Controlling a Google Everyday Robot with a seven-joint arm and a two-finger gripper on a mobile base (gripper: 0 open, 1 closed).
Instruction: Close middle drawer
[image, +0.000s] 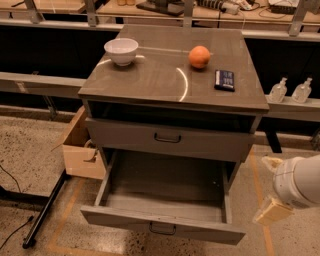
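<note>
The middle drawer (162, 227) is pulled far out of the grey-brown cabinet (175, 80). Its inside looks empty, and its flat front with a small dark handle (162, 229) faces the floor edge of the view. The drawer above it (167, 140) is pushed in. My gripper (278, 197), at the end of a white arm with tan parts, is at the lower right. It is beside the open drawer's right front corner and apart from it.
On the cabinet top stand a white bowl (121, 50), an orange (199, 56) and a dark flat packet (224, 80). A cardboard box (80, 150) sits on the floor at the left, with a black bar (45, 210) in front of it. Two clear bottles (290, 91) stand on a ledge at the right.
</note>
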